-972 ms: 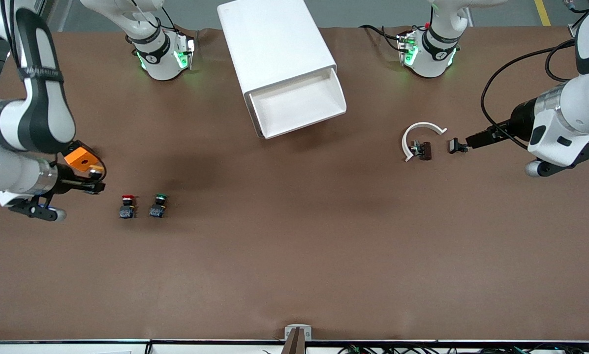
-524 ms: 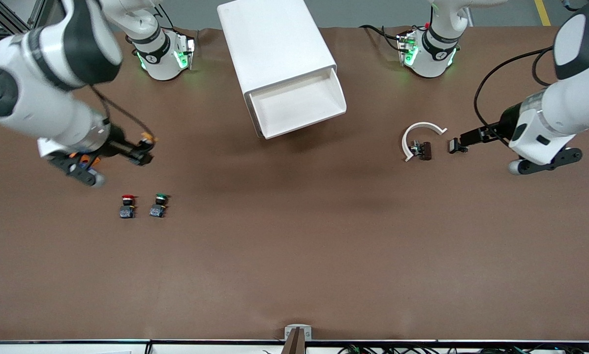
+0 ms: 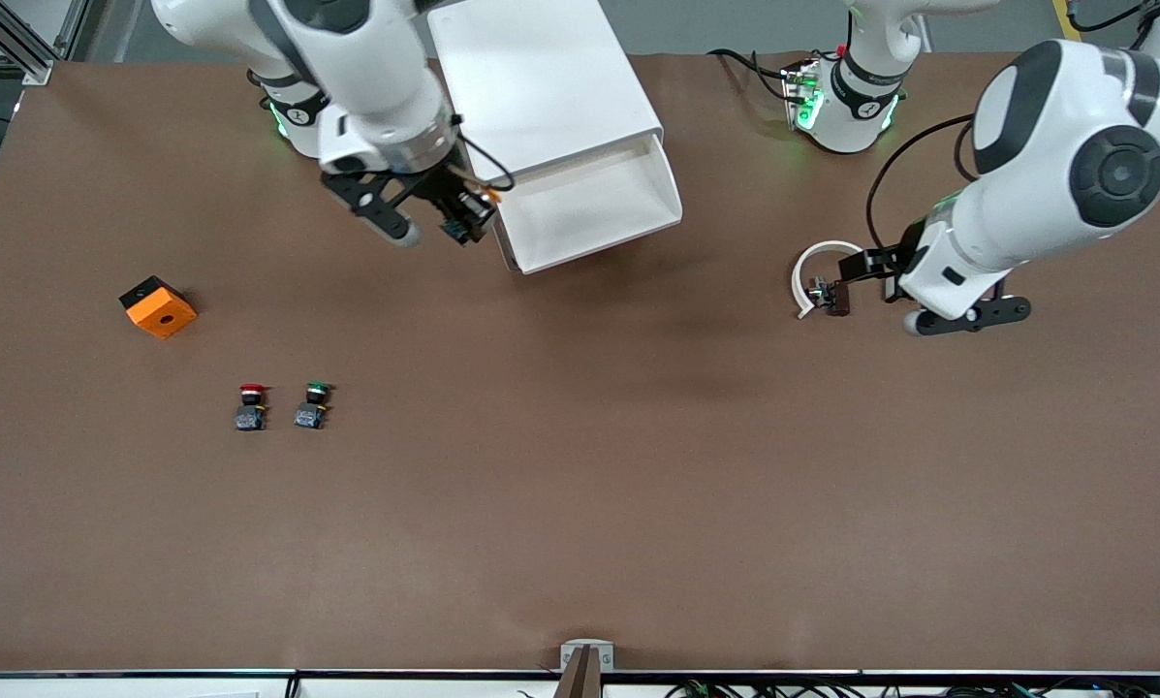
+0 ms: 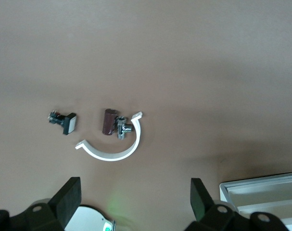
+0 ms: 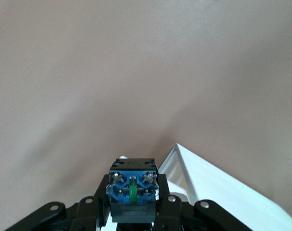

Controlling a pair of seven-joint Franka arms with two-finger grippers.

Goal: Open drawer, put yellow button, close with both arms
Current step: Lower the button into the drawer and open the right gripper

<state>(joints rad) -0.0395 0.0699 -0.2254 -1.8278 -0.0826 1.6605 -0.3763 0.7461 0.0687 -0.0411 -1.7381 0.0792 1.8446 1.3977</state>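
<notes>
The white cabinet (image 3: 541, 78) stands upright between the two arm bases. Its top drawer (image 3: 580, 208) is pulled open and is bare inside; a corner of it shows in the right wrist view (image 5: 208, 190) and the left wrist view (image 4: 261, 190). My right gripper (image 3: 470, 211) is up in the air beside the open drawer's corner, on the right arm's side. It is shut on the yellow button (image 3: 459, 229), whose blue-and-black body (image 5: 133, 187) faces the wrist camera. My left gripper (image 3: 856, 276) is open and empty (image 4: 134, 202) over the white curved piece (image 3: 822, 264).
An orange block (image 3: 158, 307) lies toward the right arm's end. The red-capped button (image 3: 251, 407) and green-capped button (image 3: 312, 405) stand side by side nearer the front camera. A brown cylinder (image 4: 108, 121) lies inside the curved piece (image 4: 117, 149), with a small black part (image 4: 66, 121) beside it.
My right arm swung from over the orange block to the open drawer's corner, carrying the yellow button. My left arm moved in over the curved piece, still open.
</notes>
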